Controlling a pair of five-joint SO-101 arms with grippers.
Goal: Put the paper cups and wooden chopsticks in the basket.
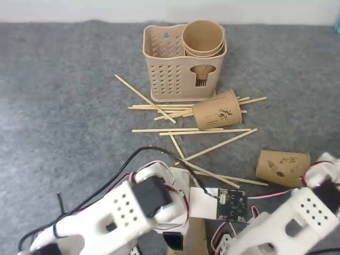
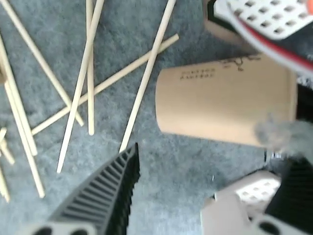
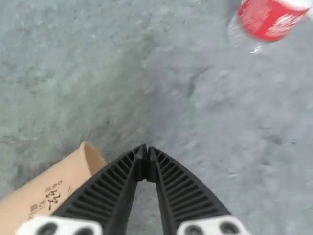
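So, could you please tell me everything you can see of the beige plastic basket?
The beige plastic basket stands upright on the grey felt-like table cover, at the far side in the high view. It is rectangular with rounded corners. Its walls are pierced by rows of small holes, and the front has a shaped cutout. Stacked brown paper cups sit in its right half; the left looks empty. Just before it lie wooden chopsticks and a fallen paper cup; contact is unclear.

There is one basket [image 1: 170, 69], four paper cups at least, namely a nested stack [image 1: 203, 37] of two or more plus two lying cups [image 1: 217, 110], roughly ten loose wooden chopsticks [image 1: 178, 130], too overlapped for an exact count, and one red bottle [image 3: 266, 18]
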